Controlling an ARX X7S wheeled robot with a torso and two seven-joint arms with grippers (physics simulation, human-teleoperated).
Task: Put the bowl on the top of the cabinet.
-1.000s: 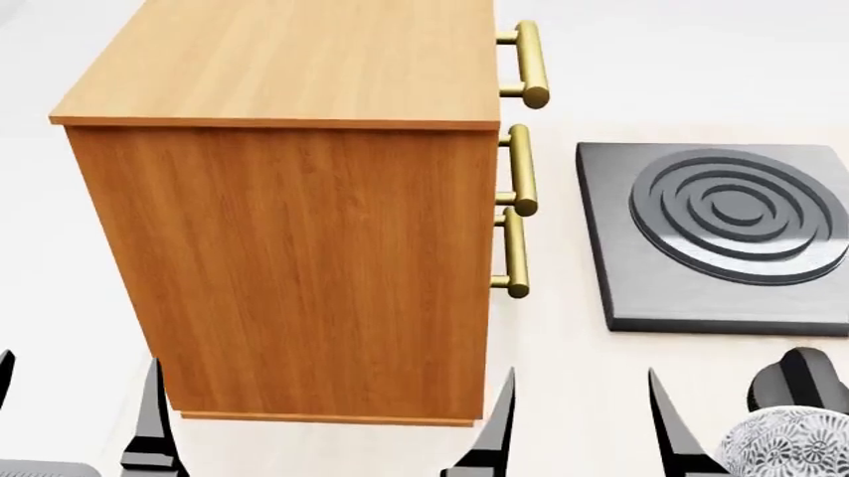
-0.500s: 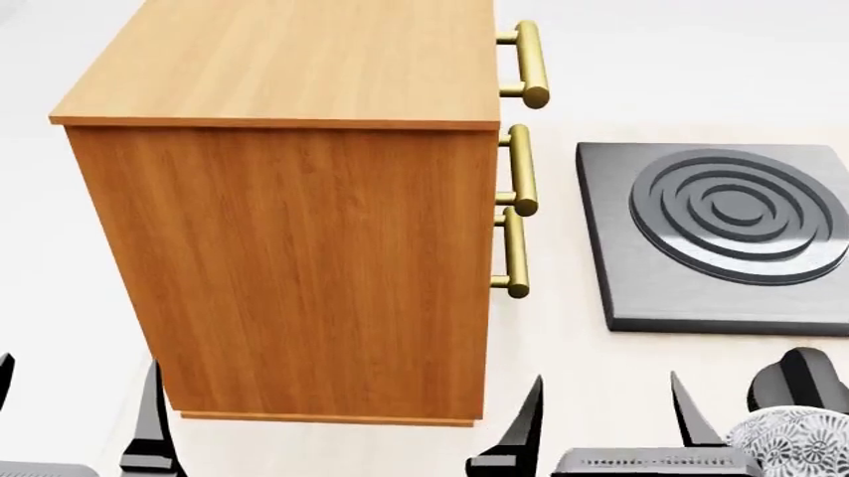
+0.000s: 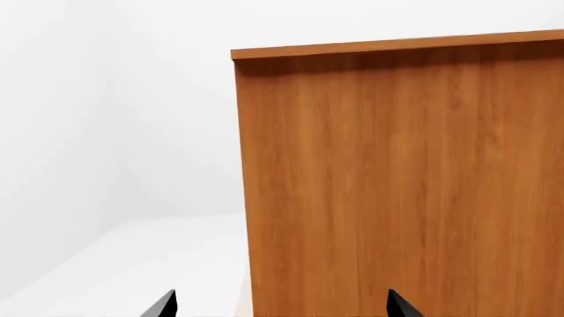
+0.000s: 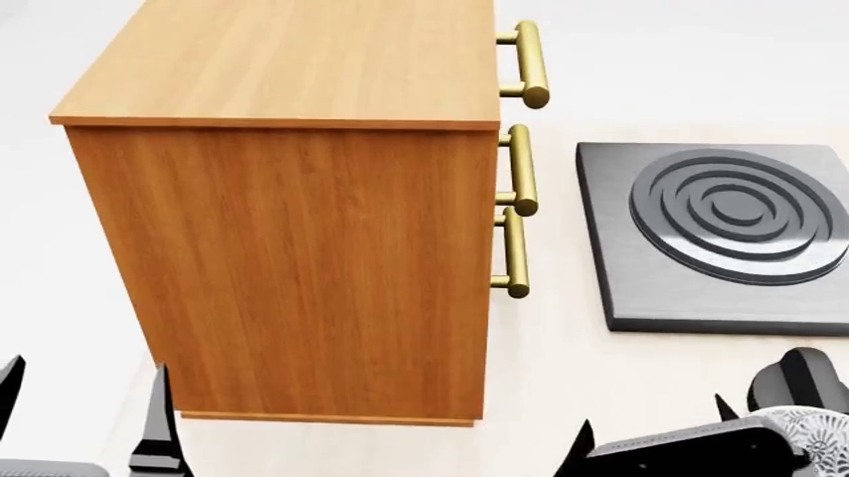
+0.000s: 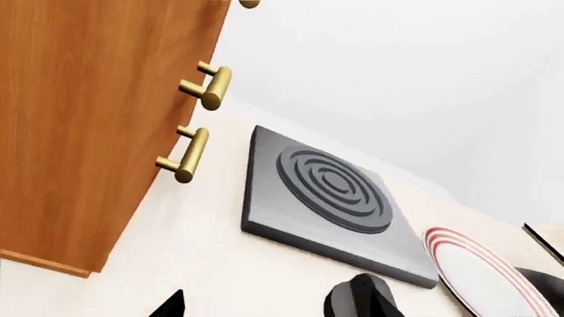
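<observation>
The orange-brown cabinet [image 4: 292,248] stands centre-left in the head view, its lighter flat top [image 4: 298,55] bare and three brass handles [image 4: 518,169] on its right side. Only a sliver of the patterned bowl [image 4: 828,435] shows at the bottom right corner, partly covered by my right gripper [image 4: 650,425]. That gripper is open, tilted and empty, just left of the bowl. My left gripper [image 4: 86,393] is open and empty by the cabinet's lower left corner. The left wrist view shows the cabinet's side [image 3: 397,185] close ahead of the left gripper [image 3: 280,307].
A dark grey square hob with raised rings [image 4: 723,234] lies right of the cabinet and also shows in the right wrist view [image 5: 326,191]. A black knob-like object [image 4: 796,378] stands beside the bowl. A white plate with red rim rings [image 5: 480,277] lies beyond the hob.
My right gripper has moved right and lower toward the bowl and has tilted, now covering part of it. My left gripper has barely shifted.
</observation>
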